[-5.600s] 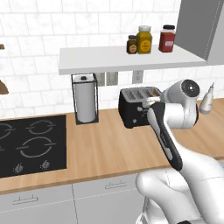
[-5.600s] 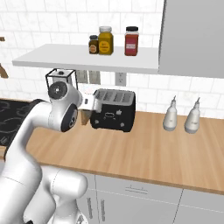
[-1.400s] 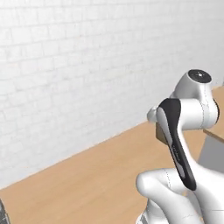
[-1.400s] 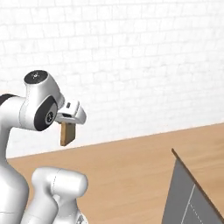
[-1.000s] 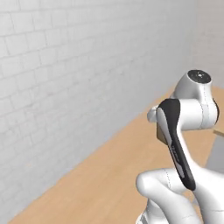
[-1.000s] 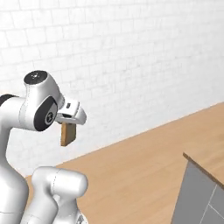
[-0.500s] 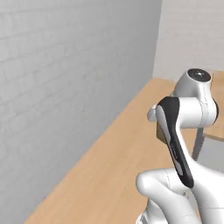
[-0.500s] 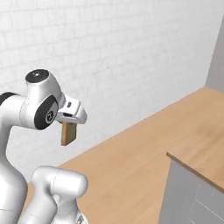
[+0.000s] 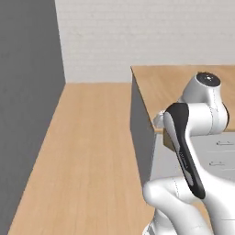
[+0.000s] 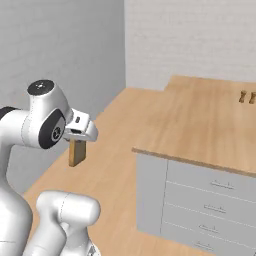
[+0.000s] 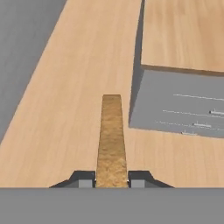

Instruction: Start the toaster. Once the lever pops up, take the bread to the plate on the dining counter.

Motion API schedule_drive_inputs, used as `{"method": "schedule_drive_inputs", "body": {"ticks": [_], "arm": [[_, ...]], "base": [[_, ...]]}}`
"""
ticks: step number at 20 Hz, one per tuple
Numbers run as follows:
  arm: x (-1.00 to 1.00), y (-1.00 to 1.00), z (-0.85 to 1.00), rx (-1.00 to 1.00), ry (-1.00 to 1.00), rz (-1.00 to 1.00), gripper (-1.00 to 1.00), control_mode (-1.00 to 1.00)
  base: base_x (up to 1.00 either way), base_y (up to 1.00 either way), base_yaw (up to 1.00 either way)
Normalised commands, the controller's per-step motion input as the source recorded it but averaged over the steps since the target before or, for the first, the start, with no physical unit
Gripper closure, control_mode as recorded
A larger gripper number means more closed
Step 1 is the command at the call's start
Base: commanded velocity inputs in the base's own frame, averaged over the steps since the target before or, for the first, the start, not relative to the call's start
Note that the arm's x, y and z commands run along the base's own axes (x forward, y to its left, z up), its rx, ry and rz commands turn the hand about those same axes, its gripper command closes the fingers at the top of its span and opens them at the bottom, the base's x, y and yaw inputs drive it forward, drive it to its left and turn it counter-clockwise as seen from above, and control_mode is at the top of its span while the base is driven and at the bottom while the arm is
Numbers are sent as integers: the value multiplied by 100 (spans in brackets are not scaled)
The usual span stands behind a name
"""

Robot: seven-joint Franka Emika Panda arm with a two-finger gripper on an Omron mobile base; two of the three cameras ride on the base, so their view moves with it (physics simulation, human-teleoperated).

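Note:
My gripper (image 10: 78, 141) is shut on the bread (image 10: 76, 153), a tan slice with a darker crust that hangs on edge below the hand, well above the wooden floor. In the hand view the bread (image 11: 111, 133) stands edge-on between the two fingertips (image 11: 85, 179) and runs straight ahead from the gripper (image 11: 111, 180). To the right is the dining counter (image 10: 200, 117), a light-wood top on a grey base with drawers. The same counter (image 9: 183, 82) lies beyond my arm in the left base view, and its corner (image 11: 183, 30) is at the upper right of the hand view. The toaster and the plate are out of view.
A grey wall (image 9: 27, 92) runs along the left, and a white brick wall (image 10: 200, 35) closes the far end. A strip of wooden floor (image 9: 96, 151) lies between the grey wall and the counter. Two small brown objects (image 10: 245, 96) stand far back on the countertop.
The whole picture has swung as the base turns: the counter with the toaster has slid away and the grey-based counter has come into view. The bread stays in the gripper as before.

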Motion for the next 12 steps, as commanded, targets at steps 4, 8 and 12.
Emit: {"method": "schedule_drive_inputs", "body": {"ticks": [4,8,12], "arm": [[0,0,0,0,0,0,100,100],[0,0,0,0,0,0,100,100],[0,0,0,0,0,0,100,100]], "base": [[38,100,-47],[40,100,-37],[59,100,-32]]}}
